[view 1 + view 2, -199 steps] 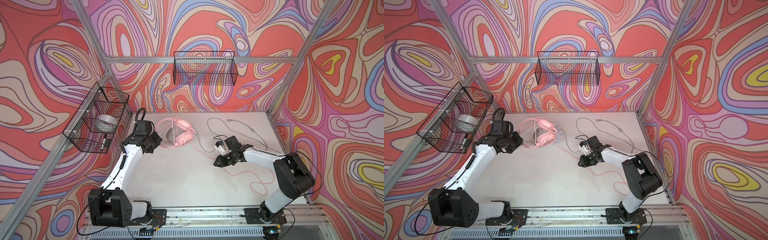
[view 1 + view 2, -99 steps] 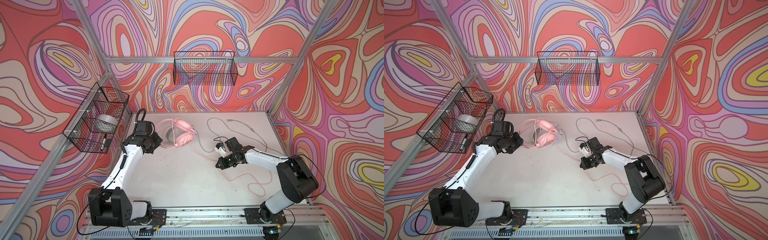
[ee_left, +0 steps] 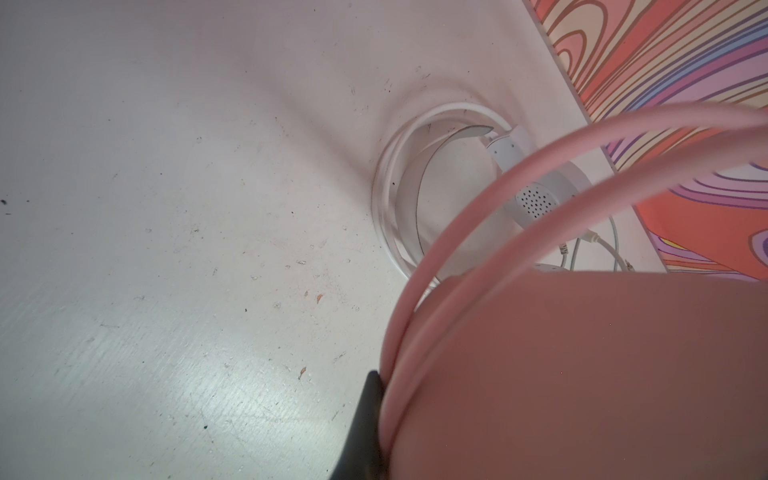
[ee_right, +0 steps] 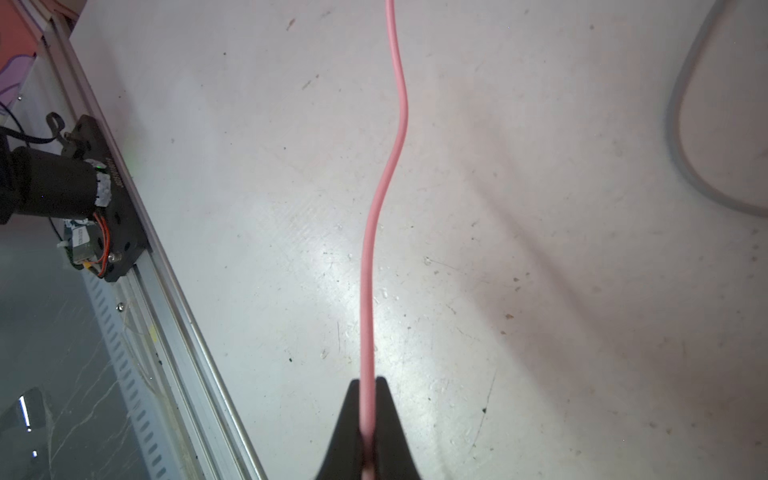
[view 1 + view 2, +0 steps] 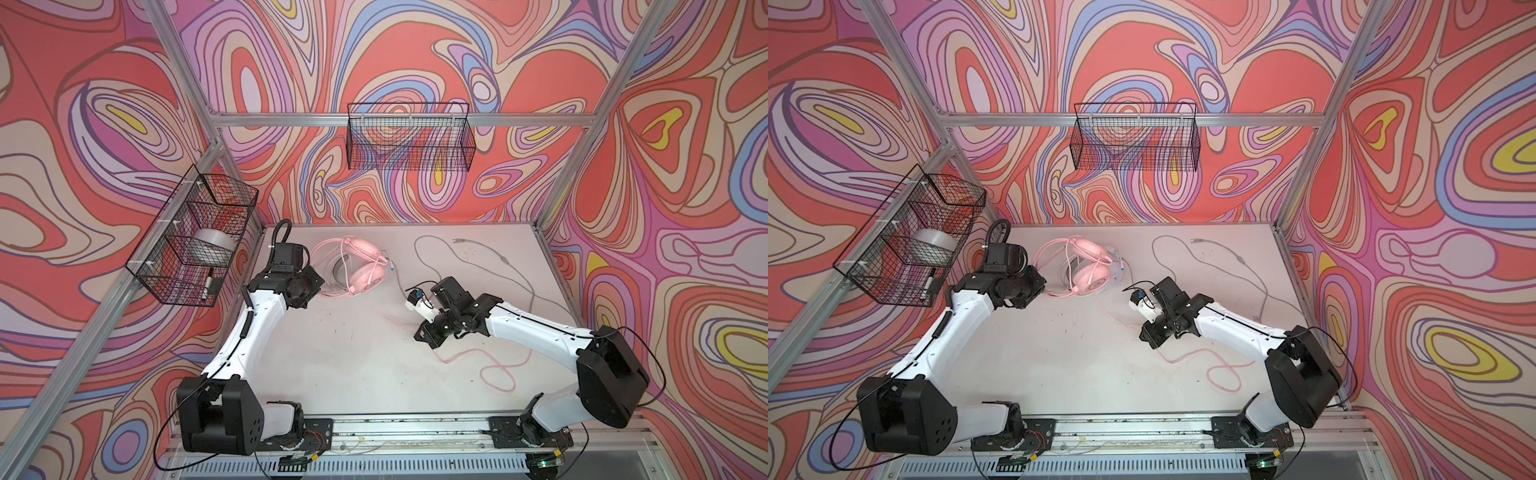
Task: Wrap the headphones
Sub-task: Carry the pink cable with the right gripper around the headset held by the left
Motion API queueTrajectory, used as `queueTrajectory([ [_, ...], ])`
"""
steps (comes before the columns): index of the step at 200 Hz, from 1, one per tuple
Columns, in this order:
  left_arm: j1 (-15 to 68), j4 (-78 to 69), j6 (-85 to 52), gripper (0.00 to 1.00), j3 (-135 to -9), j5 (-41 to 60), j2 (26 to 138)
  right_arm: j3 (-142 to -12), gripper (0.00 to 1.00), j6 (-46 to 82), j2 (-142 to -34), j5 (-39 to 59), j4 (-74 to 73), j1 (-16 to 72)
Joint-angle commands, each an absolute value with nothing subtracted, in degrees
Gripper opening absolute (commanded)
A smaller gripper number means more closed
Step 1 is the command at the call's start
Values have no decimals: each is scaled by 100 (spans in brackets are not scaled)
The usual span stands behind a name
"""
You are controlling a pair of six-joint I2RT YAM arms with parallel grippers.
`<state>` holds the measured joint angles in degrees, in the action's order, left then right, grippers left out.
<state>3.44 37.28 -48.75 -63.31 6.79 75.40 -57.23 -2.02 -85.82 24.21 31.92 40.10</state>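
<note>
Right claw [image 4: 366, 388] clenched on pink cable [image 4: 384, 183] and left claw clenched on headband of pink headset [image 5: 368, 276]
Right claw tips pinch a single pink strand that runs straight out over the tabletop [image 5: 353, 353]; in both top views this claw sits right of pink headset, well apart, with slack pink cable curling further out on that side. Left claw is just beside pink headset on its left, one black finger [image 3: 368, 415] pressed on its double-tube headband, other finger hidden by pink blur. White headset [image 3: 536, 199] touches pink headset, partly under it. Grey-white cable [image 4: 674, 124] sprawls loose right of pink headset
</note>
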Motion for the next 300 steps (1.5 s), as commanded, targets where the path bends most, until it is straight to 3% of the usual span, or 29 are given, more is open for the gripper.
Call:
queueTrajectory([
  [1, 476, 3472, -5142, 0, -6330, 583, 7387, -6135, 0, -661, -8543, 2576, 3620, 4142],
  [145, 1510, 3727, -4870, 0, -6594, -268, 8147, -8299, 0, -1786, -9112, 4094, 4425, 4219],
  [249, 1857, 4330, -4063, 0, -6620, -525, 8340, -9126, 0, -1873, -9352, 3627, 4494, 4048],
  [300, 2018, 4558, -3691, 0, -6522, -489, 8376, -9220, 0, -1895, -9471, 2812, 4319, 3818],
])
